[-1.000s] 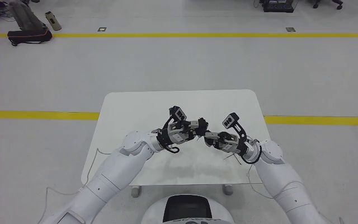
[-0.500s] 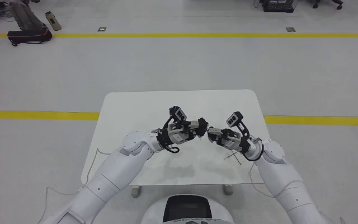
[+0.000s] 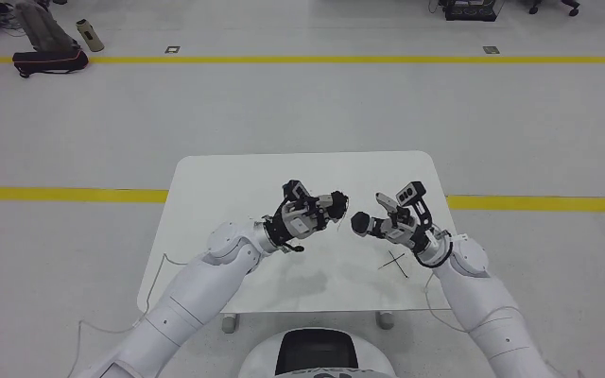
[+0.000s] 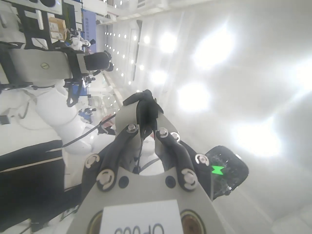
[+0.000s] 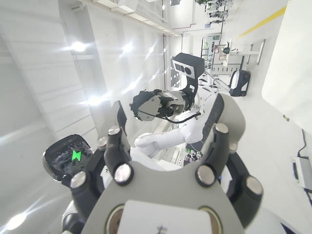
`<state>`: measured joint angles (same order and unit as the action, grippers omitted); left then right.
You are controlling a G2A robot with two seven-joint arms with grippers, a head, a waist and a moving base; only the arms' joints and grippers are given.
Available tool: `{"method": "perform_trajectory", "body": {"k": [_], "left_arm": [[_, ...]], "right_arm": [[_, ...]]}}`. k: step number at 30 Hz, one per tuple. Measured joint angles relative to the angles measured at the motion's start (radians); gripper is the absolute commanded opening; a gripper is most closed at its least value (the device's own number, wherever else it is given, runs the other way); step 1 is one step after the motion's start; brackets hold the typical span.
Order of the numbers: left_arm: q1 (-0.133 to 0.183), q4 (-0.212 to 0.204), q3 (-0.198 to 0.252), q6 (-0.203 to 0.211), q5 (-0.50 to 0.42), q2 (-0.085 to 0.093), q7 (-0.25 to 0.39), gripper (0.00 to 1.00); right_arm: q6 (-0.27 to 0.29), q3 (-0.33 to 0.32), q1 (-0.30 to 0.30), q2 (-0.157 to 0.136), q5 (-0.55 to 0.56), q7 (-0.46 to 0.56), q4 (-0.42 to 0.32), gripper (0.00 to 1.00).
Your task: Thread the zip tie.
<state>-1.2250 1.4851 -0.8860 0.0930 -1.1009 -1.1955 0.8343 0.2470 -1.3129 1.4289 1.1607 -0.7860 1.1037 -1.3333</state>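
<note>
A white table (image 3: 217, 189) stands on a pale floor, across the nearer of two yellow floor lines (image 3: 284, 60). A black bag (image 3: 47, 57) lies far off, by the far line.

Both arms are held above the middle of the table, inside its edges. The left gripper (image 3: 336, 201) (image 4: 146, 113) is clenched, with its dark-wrapped fingertips pressed together. A thin tie is pinched between them. The right gripper (image 3: 371, 213) (image 5: 169, 109) is released: its fingers are spread wide with nothing between them. It faces the left gripper across a short gap, and the two do not touch.

Two thin black zip ties (image 3: 395, 262) lie crossed on the table towards its front right corner. They sit well in from the right edge, beside the right forearm.
</note>
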Motion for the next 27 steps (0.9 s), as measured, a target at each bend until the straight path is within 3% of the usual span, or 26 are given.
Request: {"method": "perform_trajectory", "body": {"k": [4,6,8,16,19,27], "left_arm": [[-0.026,0.026,-0.022,-0.038,-0.077,0.000,-0.030,0.00],[-0.035,0.032,-0.035,-0.031,-0.086,0.001,-0.045,0.00],[-0.035,0.031,-0.044,-0.006,-0.039,0.004,-0.040,0.00],[-0.041,0.029,-0.051,0.000,-0.040,0.004,-0.059,0.00],[-0.063,0.038,-0.074,-0.002,-0.120,0.002,-0.093,0.00],[-0.109,0.055,-0.124,-0.034,-0.229,0.003,-0.090,0.00]], "right_arm": [[0.037,-0.035,0.011,-0.007,0.038,-0.013,-0.020,1.00],[0.069,-0.047,0.017,-0.009,0.046,-0.019,-0.035,1.00],[0.088,-0.051,0.022,-0.009,0.047,-0.021,-0.044,1.00],[0.091,-0.054,0.023,-0.010,0.063,-0.037,-0.055,1.00],[0.093,-0.081,0.038,-0.012,0.094,-0.072,-0.092,1.00],[0.093,-0.190,0.070,-0.007,0.113,-0.061,-0.152,1.00]]}}
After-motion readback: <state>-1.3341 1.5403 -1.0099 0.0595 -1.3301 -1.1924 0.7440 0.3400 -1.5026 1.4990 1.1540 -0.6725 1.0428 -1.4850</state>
